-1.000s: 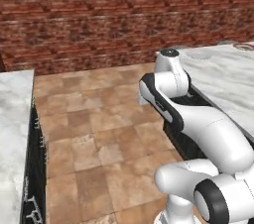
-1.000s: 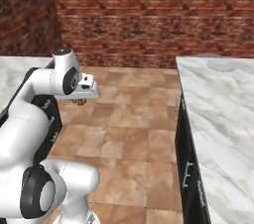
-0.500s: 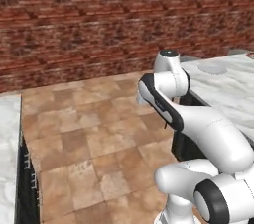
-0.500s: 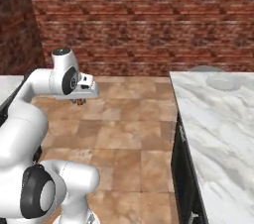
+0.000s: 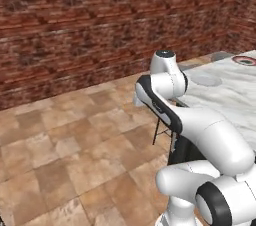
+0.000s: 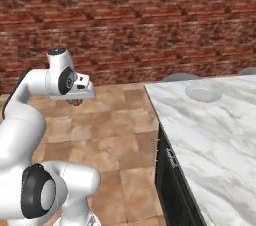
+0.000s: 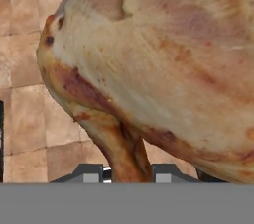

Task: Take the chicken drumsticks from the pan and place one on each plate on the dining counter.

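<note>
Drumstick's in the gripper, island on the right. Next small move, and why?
Probably carry on toward the dining counter and bring the gripper over the pale plate: the drumstick is clamped but hangs over floor tiles, well left of that plate.

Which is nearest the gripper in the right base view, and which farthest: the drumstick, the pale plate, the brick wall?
1. Drumstick: clamped in the gripper, over the floor.
2. Pale plate: off to the right, on the marble counter.
3. Brick wall: at the back, beyond everything.

1 drumstick (image 7: 149, 59); 2 plates: 1 plain (image 6: 202, 92), 1 red-rimmed (image 5: 245, 60); 1 marble counter (image 6: 220, 135).
</note>
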Motion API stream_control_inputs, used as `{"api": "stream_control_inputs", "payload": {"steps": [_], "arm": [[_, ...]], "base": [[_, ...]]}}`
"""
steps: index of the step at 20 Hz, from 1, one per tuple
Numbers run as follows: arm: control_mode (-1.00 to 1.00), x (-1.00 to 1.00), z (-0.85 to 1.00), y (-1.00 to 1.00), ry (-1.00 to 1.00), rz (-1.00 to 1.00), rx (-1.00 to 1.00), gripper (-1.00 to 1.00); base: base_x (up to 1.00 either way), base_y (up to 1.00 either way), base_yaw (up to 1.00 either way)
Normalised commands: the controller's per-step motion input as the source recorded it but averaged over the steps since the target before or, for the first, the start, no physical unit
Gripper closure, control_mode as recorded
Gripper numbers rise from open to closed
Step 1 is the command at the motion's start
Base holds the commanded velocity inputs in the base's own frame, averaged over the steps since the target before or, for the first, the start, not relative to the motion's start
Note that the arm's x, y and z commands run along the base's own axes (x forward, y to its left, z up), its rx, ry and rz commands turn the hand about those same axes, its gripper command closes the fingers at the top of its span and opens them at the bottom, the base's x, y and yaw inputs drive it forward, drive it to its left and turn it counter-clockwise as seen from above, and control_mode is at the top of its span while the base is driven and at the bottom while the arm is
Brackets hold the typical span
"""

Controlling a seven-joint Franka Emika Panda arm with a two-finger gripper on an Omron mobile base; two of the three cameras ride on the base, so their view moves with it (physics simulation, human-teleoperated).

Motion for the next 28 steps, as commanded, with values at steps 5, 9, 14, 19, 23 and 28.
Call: {"api": "stream_control_inputs", "payload": {"steps": [5,9,14,19,23,28], "arm": [[1.00,0.00,0.00,0.00,0.00,0.00,0.00,1.00],[1.00,0.00,0.00,0.00,0.00,0.00,0.00,1.00],[1.00,0.00,0.00,0.00,0.00,0.00,0.00,1.00],[1.00,0.00,0.00,0.00,0.00,0.00,0.00,1.00],[1.00,0.00,0.00,0.00,0.00,0.00,0.00,1.00],[1.00,0.00,0.00,0.00,0.00,0.00,0.00,1.00]], "base": [[0.59,0.00,-0.64],[0.49,0.22,-0.80],[0.52,0.43,-0.76],[0.64,0.66,-0.52],[0.68,0.66,-0.50],[0.80,0.58,-0.48]]}}
